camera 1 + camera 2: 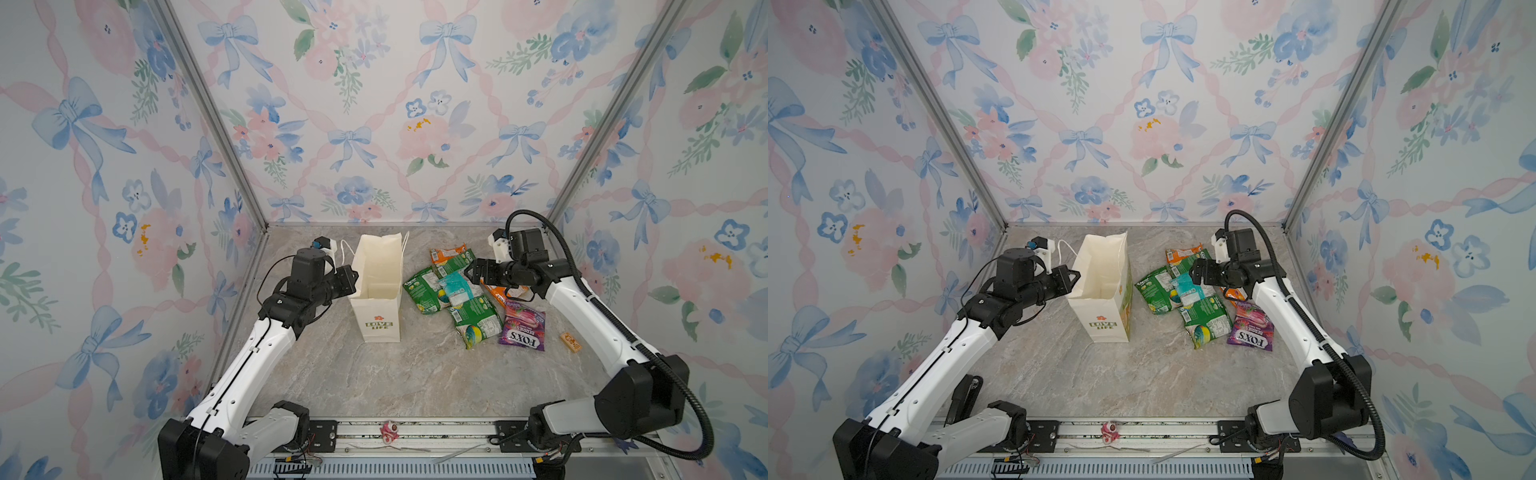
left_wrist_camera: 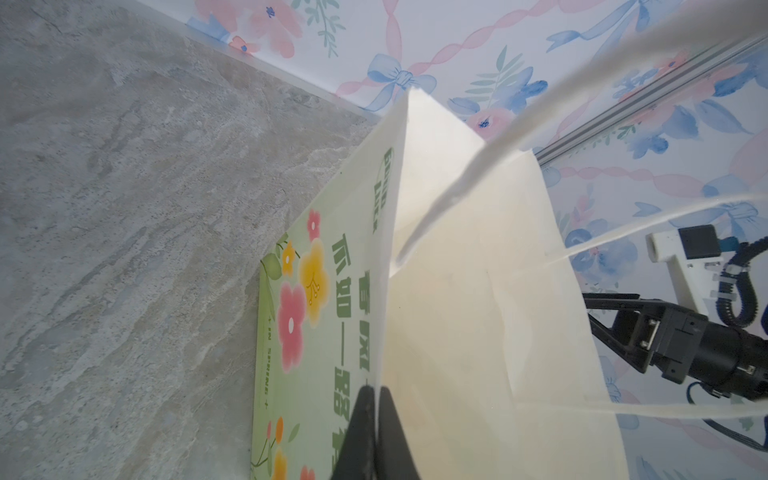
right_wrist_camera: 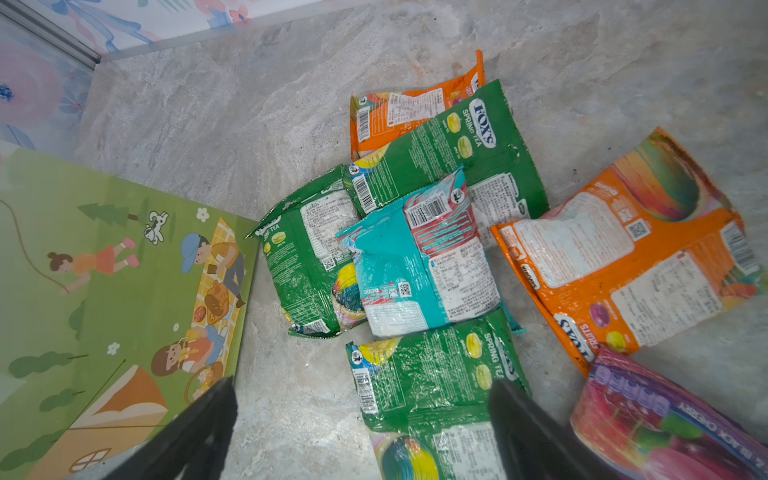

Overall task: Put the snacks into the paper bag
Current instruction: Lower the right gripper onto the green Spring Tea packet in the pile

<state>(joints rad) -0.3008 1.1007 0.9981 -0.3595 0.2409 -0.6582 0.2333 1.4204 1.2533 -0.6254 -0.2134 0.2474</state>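
The cream paper bag (image 1: 379, 299) stands upright and open-topped left of centre in both top views. My left gripper (image 2: 376, 390) is shut on the bag's left rim, with one finger inside and one outside. The snacks lie in a loose pile to the right of the bag. They are a teal packet (image 3: 415, 266), three green packets (image 1: 476, 322), two orange ones (image 3: 623, 257) and a purple FOX'S bag (image 1: 523, 328). My right gripper (image 3: 361, 386) hangs open above the pile, holding nothing. A green packet (image 3: 432, 374) lies below its spread fingers.
A small wooden block (image 1: 570, 343) lies on the marble floor right of the purple bag. A tiny pink pig figure (image 1: 389, 432) sits on the front rail. Floral walls close in the back and both sides. The bag's cord handles (image 2: 540, 124) hang loose.
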